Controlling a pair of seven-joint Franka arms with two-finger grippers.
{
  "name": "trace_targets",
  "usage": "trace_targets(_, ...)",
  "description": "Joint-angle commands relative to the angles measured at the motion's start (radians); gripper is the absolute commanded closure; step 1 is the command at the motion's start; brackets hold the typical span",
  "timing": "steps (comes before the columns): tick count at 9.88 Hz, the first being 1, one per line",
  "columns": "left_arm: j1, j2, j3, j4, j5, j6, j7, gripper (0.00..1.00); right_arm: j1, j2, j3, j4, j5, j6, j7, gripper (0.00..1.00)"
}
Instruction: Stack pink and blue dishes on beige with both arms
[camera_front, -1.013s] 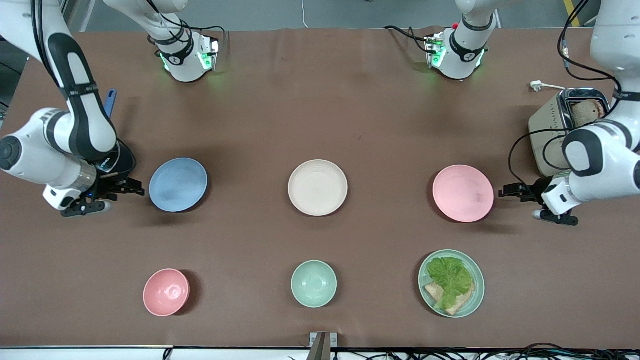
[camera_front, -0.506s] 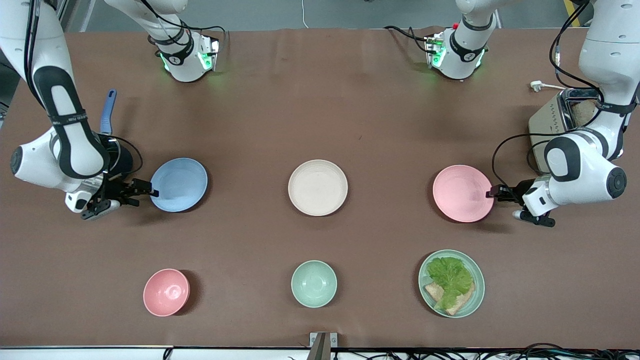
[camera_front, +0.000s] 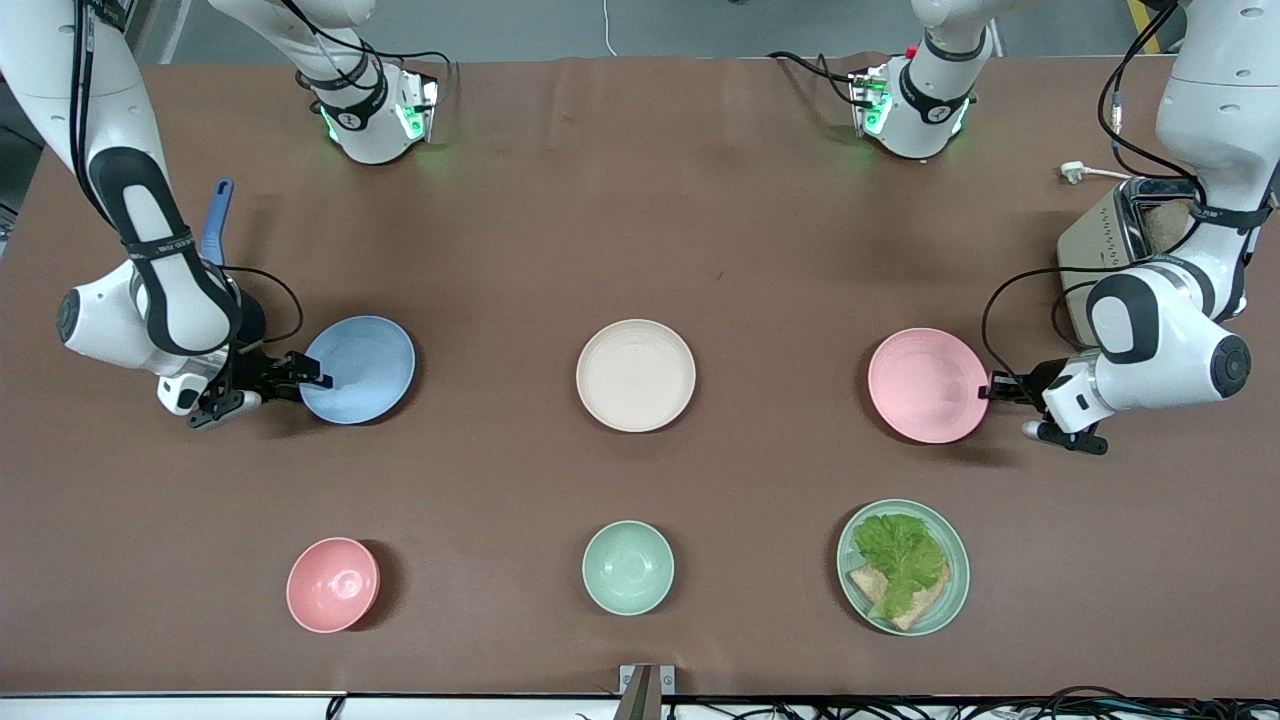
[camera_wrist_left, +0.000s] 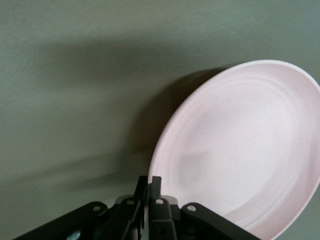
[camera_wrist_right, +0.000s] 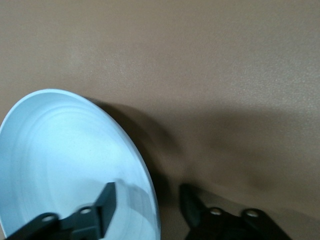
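Observation:
The pale blue plate (camera_front: 358, 369) lies toward the right arm's end of the table. My right gripper (camera_front: 310, 380) is open and straddles its rim, with one finger over the plate (camera_wrist_right: 65, 160) and the other outside it; the right gripper (camera_wrist_right: 148, 190) holds nothing. The pale pink plate (camera_front: 928, 385) lies toward the left arm's end. My left gripper (camera_front: 993, 392) is shut on its rim, and in the left wrist view the fingers (camera_wrist_left: 156, 187) pinch the edge of the plate (camera_wrist_left: 240, 150). The beige plate (camera_front: 635, 375) sits empty between the two.
Nearer the front camera stand a deep pink bowl (camera_front: 332, 584), a small mint bowl (camera_front: 627, 567) and a mint plate (camera_front: 962, 567) with lettuce and bread. A toaster (camera_front: 1120, 250) stands by the left arm. A blue-handled utensil (camera_front: 216, 222) lies by the right arm.
Both grippers moved in from the table's ends to their plates' rims. The left one closed on the pink plate's edge; the right one now straddles the blue plate's edge.

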Motion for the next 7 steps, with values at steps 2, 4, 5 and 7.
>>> trace_targets(2,-0.001,-0.069,-0.162,0.003,-0.020,-0.071,-0.234,1.00,-0.003,-0.037,0.005,-0.039,0.033,-0.026,-0.005,0.97)
trace_targets(4,-0.004,-0.105,-0.325,0.003,-0.007,-0.082,-0.541,1.00,-0.005,-0.074,0.002,-0.012,0.033,-0.119,0.093,0.99)
trace_targets(5,-0.034,-0.102,-0.365,0.005,-0.006,-0.073,-0.640,1.00,-0.005,-0.100,-0.001,0.016,0.027,-0.171,0.165,0.99)
trace_targets(7,-0.178,-0.099,-0.369,0.015,0.060,-0.053,-0.810,1.00,0.000,-0.120,-0.029,0.121,0.007,-0.347,0.274,0.99)
